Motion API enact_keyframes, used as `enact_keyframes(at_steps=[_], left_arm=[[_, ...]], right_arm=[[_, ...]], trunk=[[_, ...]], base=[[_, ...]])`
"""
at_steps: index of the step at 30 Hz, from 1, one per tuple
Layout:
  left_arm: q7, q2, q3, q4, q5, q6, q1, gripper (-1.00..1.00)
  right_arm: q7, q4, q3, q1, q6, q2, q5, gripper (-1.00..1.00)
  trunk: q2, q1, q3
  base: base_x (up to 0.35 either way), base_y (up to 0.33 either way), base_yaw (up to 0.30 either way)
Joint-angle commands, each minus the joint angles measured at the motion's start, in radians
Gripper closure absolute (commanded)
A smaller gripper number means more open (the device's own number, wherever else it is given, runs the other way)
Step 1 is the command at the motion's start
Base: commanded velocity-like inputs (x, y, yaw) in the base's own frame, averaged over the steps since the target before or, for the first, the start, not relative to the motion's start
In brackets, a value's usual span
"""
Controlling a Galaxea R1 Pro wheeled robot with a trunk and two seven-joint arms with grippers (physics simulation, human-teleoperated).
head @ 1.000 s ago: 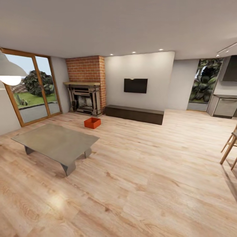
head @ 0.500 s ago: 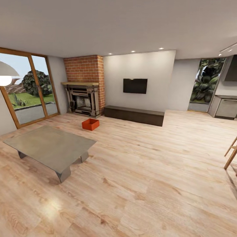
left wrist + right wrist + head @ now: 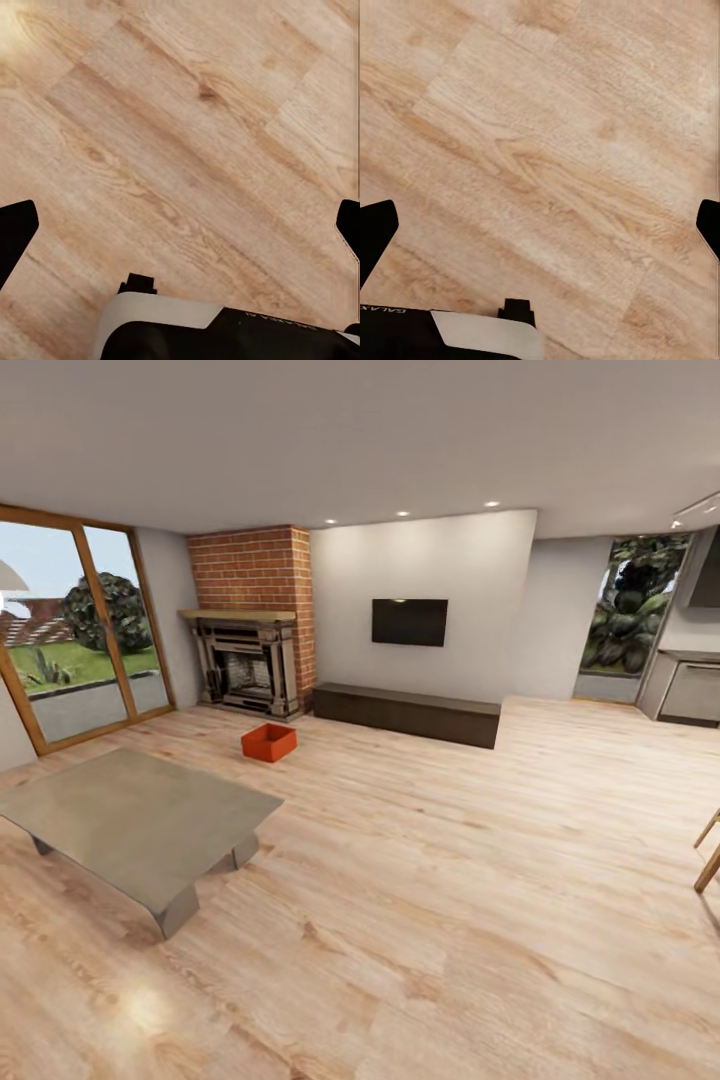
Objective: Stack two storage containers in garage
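I am in the living room with its light wood plank floor. One orange-red storage container [image 3: 269,742] sits on the planks in front of the brick fireplace [image 3: 247,622], beyond the far corner of the grey coffee table [image 3: 130,819]. My left gripper [image 3: 180,229] hangs open over bare planks, its dark fingertips [image 3: 15,234] far apart at the picture's edges. In the right wrist view my right gripper [image 3: 540,229] is likewise open above the wood, with nothing between its fingers [image 3: 375,232].
A low dark TV bench [image 3: 405,712] runs along the back wall under a wall-mounted screen [image 3: 410,622]. Glass patio doors [image 3: 70,630] stand at the left. Wooden chair legs [image 3: 708,852] show at the right edge, and kitchen units [image 3: 690,690] lie behind them.
The whole view has shifted: the camera moved straight forward, so table and container slid left in the picture. The hanging lamp has nearly left the frame.
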Motion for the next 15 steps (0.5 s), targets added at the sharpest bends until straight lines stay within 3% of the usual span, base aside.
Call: enact_keyframes(at_steps=[1,15], left_arm=[[-0.008,0.0,0.007,0.003,0.003,-0.004,-0.001,-1.0],[-0.008,0.0,0.007,0.003,0.003,-0.004,-0.001,-1.0]], right_arm=[[-0.003,0.001,0.007,0.0,-0.002,0.0,0.001,-1.0],[-0.003,0.001,0.007,0.0,-0.002,0.0,0.001,-1.0]], trunk=[[-0.001,0.001,0.0],[-0.001,0.001,0.0]], base=[[0.325,-0.1,0.0],[0.325,-0.1,0.0]])
